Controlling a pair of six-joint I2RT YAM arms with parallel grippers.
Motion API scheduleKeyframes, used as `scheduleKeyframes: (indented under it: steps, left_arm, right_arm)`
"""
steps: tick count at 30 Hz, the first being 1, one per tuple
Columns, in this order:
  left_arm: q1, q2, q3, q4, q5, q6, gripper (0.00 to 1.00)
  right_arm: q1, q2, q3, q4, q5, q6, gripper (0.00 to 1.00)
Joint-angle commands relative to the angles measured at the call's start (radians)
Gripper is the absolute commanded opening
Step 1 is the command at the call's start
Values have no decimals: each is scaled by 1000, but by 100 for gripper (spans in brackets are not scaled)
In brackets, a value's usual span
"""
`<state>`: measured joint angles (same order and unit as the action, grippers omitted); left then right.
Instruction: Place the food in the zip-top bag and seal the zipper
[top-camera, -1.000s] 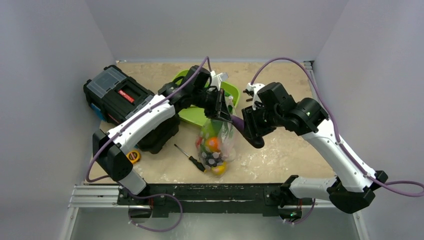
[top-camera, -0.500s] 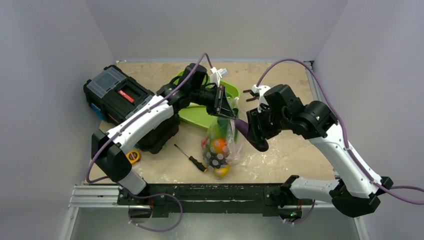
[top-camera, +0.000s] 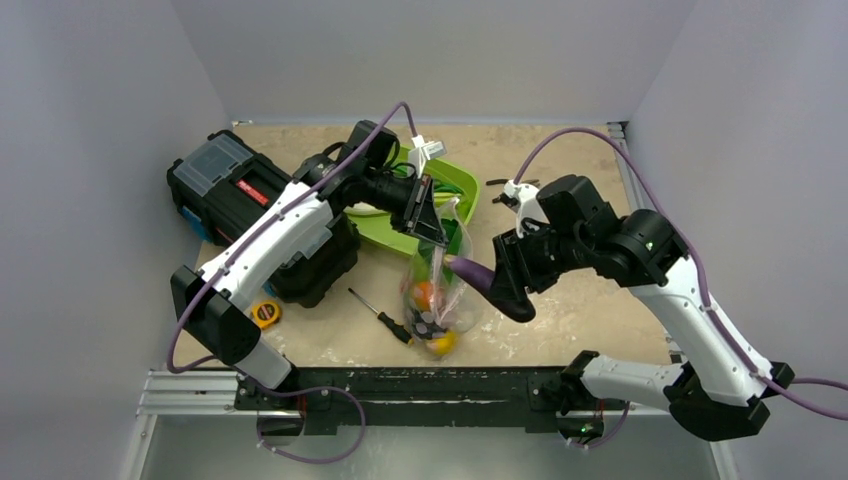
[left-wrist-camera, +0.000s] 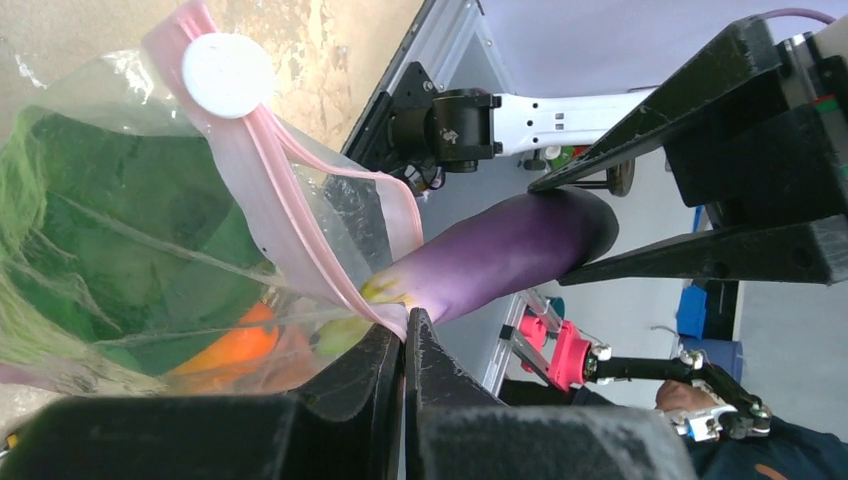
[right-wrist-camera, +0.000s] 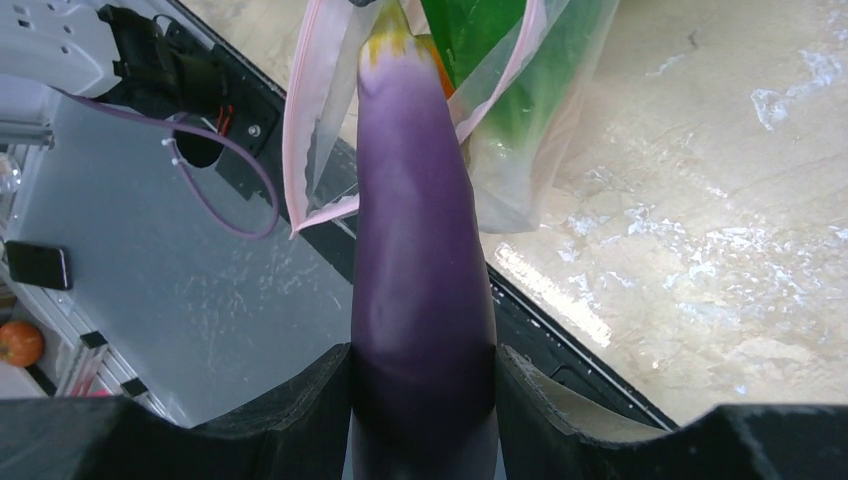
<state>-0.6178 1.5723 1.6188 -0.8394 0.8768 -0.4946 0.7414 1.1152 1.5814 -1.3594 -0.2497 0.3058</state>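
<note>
Packing nearly done: the left pincer (top-camera: 437, 228) is closed on the rim of the clear bag (top-camera: 447, 300) and holds it hanging mouth-up, its bottom resting on the sandy surface (top-camera: 590, 300). The right pincer (top-camera: 497, 284), clamped around the thick end of a purple eggplant (top-camera: 470, 270), points the green-tipped end into the opening.

In the right wrist view the eggplant (right-wrist-camera: 420, 230) has its tip between the two pink strips of the zipper (right-wrist-camera: 300, 130); most of its body is outside the bag (right-wrist-camera: 545, 150). The left wrist view shows the fingers (left-wrist-camera: 385, 370) pressed together on the pink zipper (left-wrist-camera: 300, 250) just beside the eggplant (left-wrist-camera: 500, 255), with a white round slider (left-wrist-camera: 228, 75) at the strip's far end.

Already inside the bag are leafy greens (left-wrist-camera: 100, 220) near the top, an orange (top-camera: 425, 292) below them, dark grapes (top-camera: 432, 322), and a yellow lemon (top-camera: 441, 343) at the bottom. The lime-green tray (top-camera: 465, 185) sits behind the bag, partly hidden by the left arm, with green vegetables still in it.

Judging by this, what is left is to push the eggplant fully in, let it go, add the vegetables still in the tray, and run the zipper shut; the mouth stands open.

A black toolbox (top-camera: 240, 190), a screwdriver (top-camera: 380, 315) and a yellow tape measure (top-camera: 265, 313) lie to the left.
</note>
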Motion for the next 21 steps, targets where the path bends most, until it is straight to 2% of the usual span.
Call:
scheduleKeyframes:
  steps: [1,6,12,21]
  left_arm:
    - [10,-3,56,42,103,12,0]
    - [9,-36,38,154,162,-82,0]
    - [-1,-46,30,220,165,-157,0]
    - [-43,-35,21,242,159,-186,0]
  right_arm:
    - [16,27,-6,-1,-27,4,0]
    - [24,91,48,-6,-18,7,0]
    - [44,169,114,-1,-48,3,0]
    - [49,238,146,-3,5,94,0]
